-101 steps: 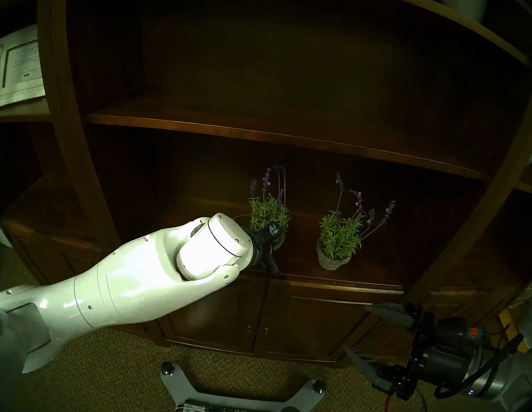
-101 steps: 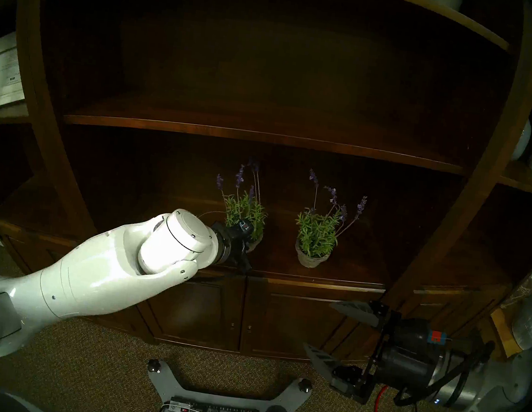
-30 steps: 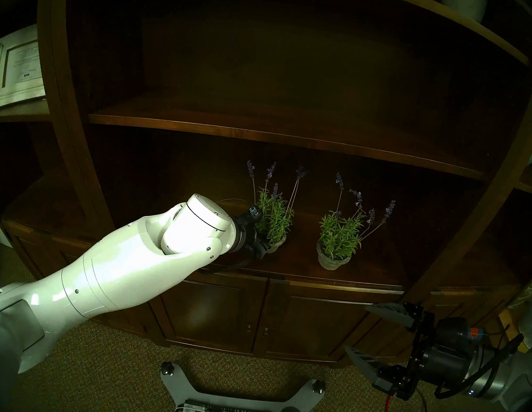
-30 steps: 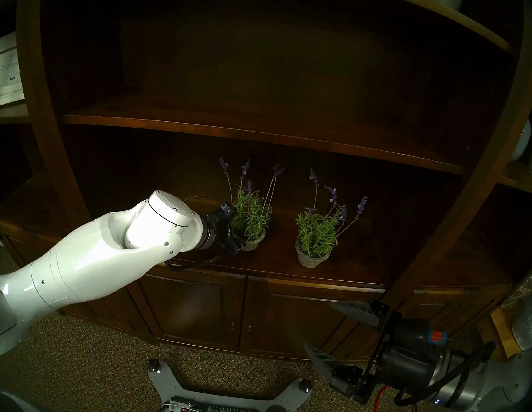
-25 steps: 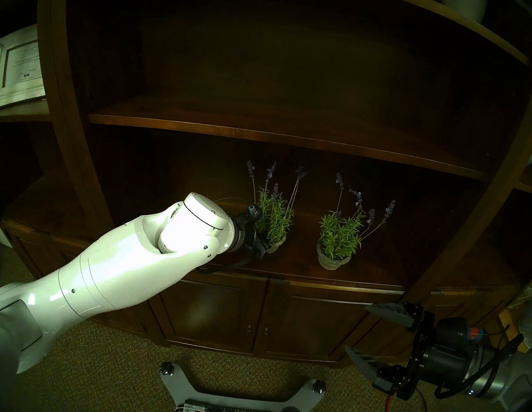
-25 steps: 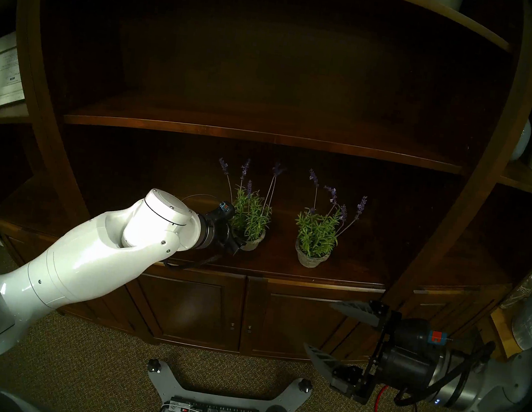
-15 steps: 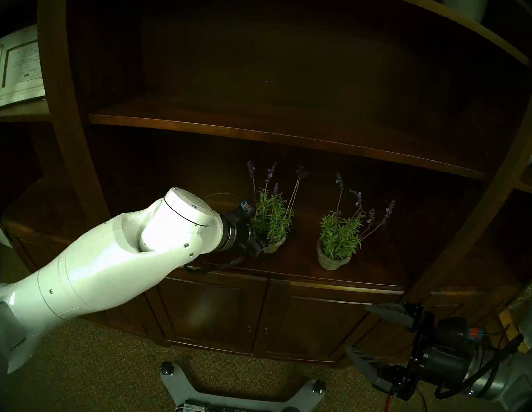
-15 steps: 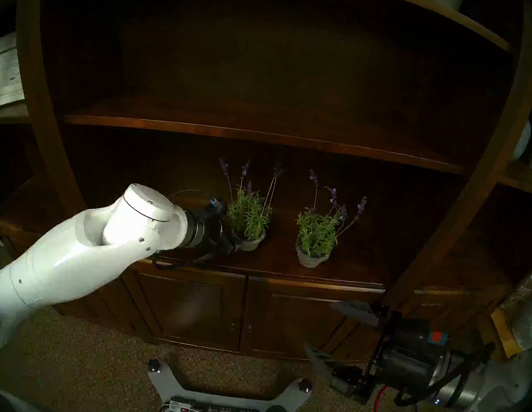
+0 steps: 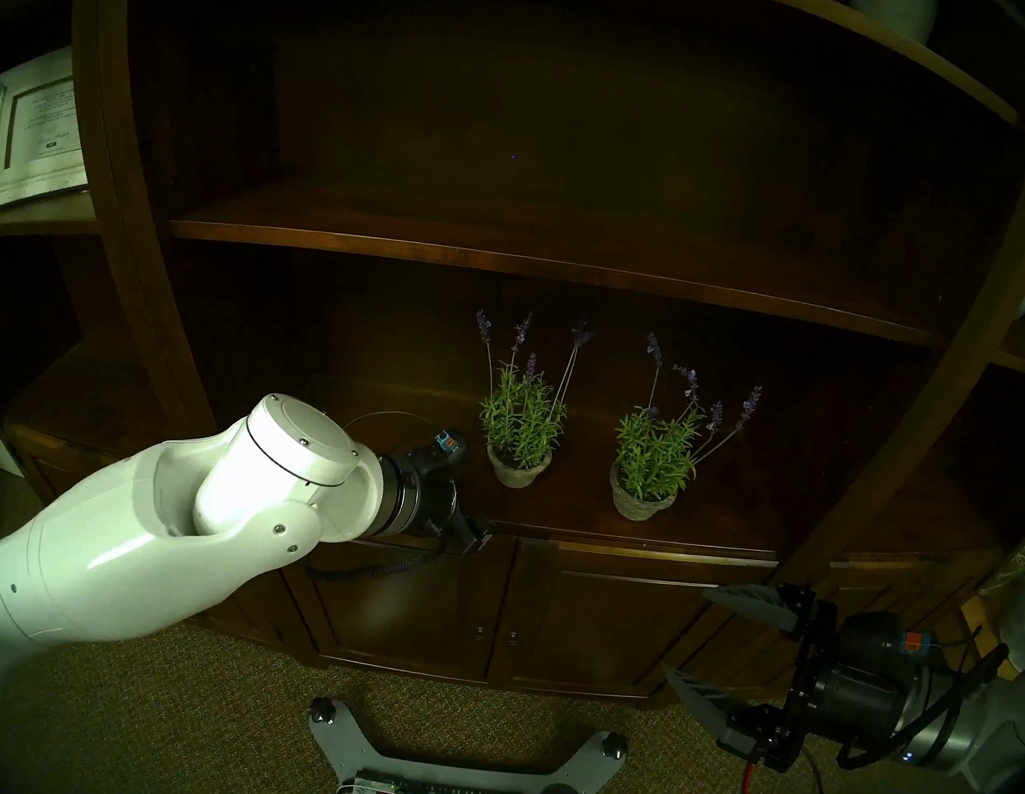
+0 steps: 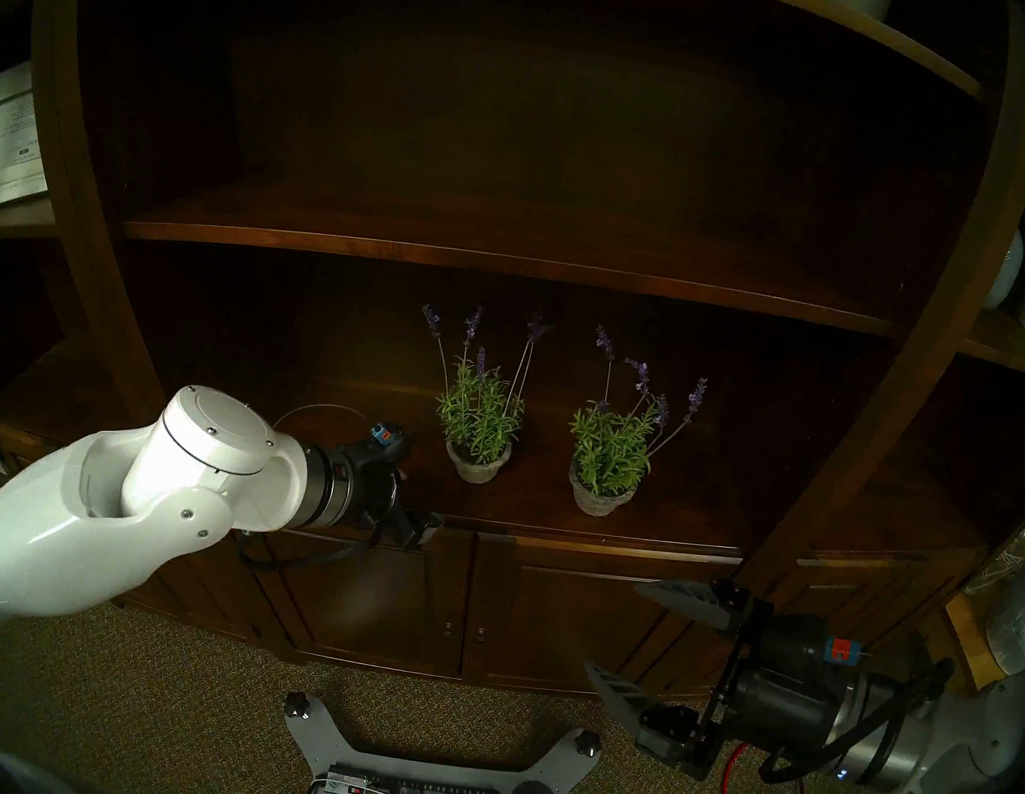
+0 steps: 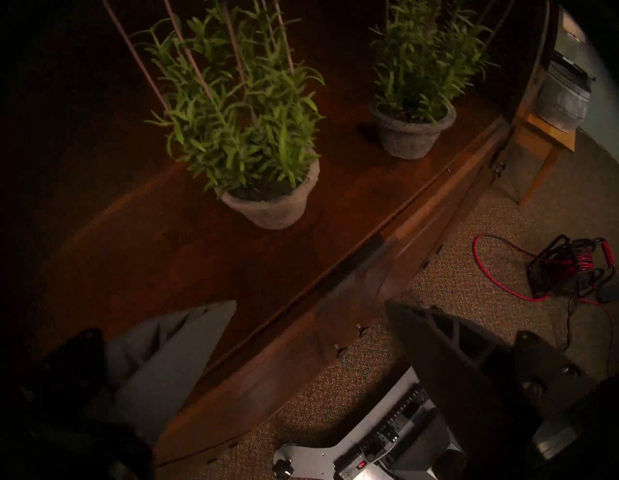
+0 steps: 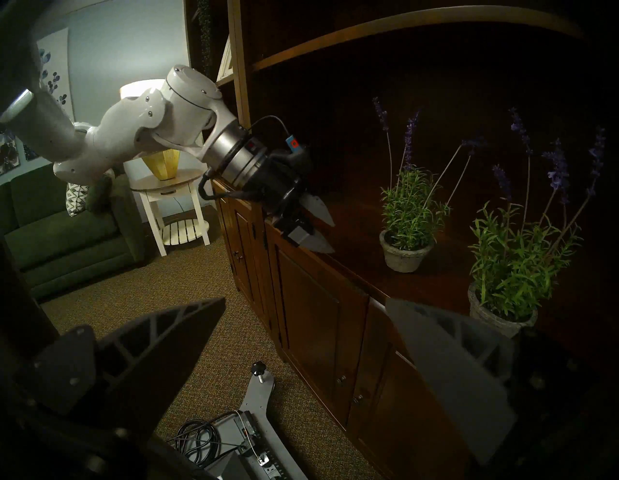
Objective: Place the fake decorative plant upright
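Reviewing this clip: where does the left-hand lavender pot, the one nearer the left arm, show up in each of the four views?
Head stereo left: left lavender pot, centre, on the cabinet top.
Head stereo right, slightly left of centre.
Left wrist, upper middle, large.
Right wrist, right of centre.
Shared landmark: the second lavender pot, standing beside it in every view.

The left pincer (image 11: 310, 306), clamped on the left plant's pot (image 9: 517, 468) before, now hangs open, clear of it, near the worktop (image 9: 579, 520) edge.
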Tool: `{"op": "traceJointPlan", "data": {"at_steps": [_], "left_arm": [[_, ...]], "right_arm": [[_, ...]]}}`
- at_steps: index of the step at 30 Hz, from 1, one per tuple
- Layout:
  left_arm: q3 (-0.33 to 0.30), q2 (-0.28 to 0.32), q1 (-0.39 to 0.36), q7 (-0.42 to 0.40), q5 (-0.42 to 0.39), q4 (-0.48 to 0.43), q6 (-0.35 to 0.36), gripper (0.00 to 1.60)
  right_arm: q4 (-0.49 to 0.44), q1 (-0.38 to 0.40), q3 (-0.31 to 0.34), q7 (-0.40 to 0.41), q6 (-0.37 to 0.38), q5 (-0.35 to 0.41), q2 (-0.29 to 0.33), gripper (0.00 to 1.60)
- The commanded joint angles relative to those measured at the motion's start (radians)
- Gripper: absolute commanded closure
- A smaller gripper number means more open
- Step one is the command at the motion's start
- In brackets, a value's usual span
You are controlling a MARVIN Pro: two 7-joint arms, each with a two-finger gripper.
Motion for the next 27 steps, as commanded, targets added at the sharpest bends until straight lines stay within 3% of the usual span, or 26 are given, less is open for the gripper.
{"op": "traceJointPlan", "data": {"at_steps": [1, 14, 27], "left_arm": [[-0.049, 0.106, 0.045, 0.001, -0.008, -0.109, -0.023, 0.00], [-0.130, 0.261, 0.141, 0.020, -0.030, -0.120, -0.090, 0.00], [-0.195, 0.349, 0.208, 0.032, -0.075, -0.101, -0.209, 0.00]], "right_arm": [[-0.003, 0.004, 0.002, 0.000, -0.005, 0.001, 0.000, 0.00], [-0.003, 0.005, 0.003, -0.001, -0.006, -0.001, 0.000, 0.00], [-0.003, 0.006, 0.003, -0.001, -0.007, -0.002, 0.000, 0.00]]}}
